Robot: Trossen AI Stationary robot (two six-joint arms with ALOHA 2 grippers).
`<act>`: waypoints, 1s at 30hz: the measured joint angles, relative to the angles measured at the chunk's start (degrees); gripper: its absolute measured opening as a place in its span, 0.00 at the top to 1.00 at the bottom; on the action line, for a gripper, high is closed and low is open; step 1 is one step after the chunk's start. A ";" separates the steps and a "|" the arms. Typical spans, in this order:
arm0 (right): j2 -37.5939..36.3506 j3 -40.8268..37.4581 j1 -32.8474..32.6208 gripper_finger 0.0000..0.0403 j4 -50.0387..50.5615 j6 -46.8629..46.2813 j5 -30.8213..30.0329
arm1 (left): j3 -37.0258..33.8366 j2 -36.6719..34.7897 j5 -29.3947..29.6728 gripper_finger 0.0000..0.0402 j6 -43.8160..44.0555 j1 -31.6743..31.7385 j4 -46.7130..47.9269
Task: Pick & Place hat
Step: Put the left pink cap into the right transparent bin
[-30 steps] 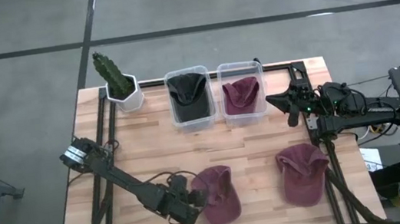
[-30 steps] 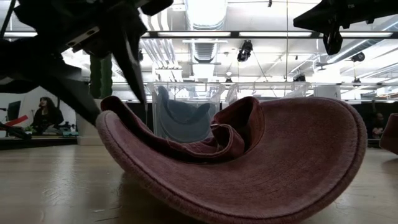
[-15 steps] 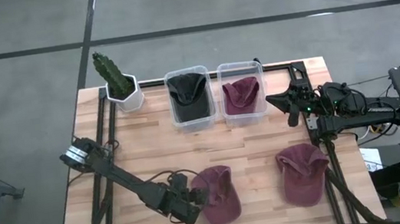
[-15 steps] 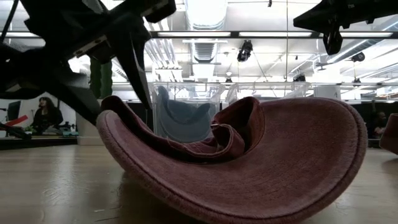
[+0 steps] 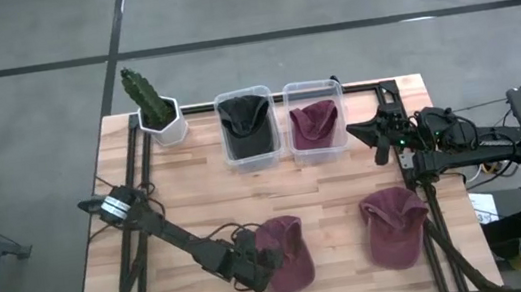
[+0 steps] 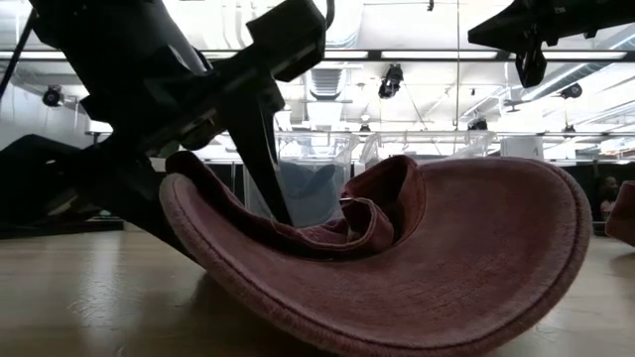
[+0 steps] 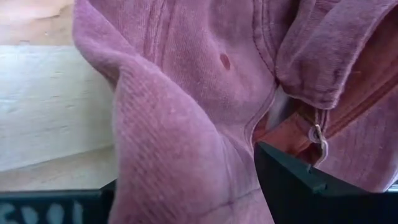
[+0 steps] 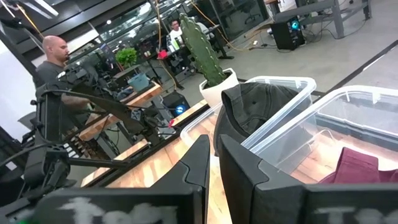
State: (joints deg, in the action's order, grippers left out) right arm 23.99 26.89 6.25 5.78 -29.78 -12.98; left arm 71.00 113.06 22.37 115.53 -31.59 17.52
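The left gripper (image 5: 268, 264) stood open astride the near-left red hat (image 5: 285, 254) on the table (image 5: 196, 190), not yet clamped. The right gripper (image 5: 365, 132) (clenched, empty) waited far right. Lifting and placing remained.

No text, label or number can be read.

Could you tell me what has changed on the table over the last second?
The left gripper has pushed forward, open, onto the edge of the near maroon cap, one finger now inside it. Both caps, the bins and the shut right gripper stayed put.
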 joint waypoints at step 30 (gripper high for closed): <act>0.09 0.00 0.02 0.92 3.02 0.20 -0.02 | -0.17 0.25 21.70 0.98 -13.04 0.59 -8.70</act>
State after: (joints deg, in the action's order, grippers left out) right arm 24.08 26.89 6.26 8.80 -29.58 -12.99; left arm 70.83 113.31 44.07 102.49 -31.00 8.82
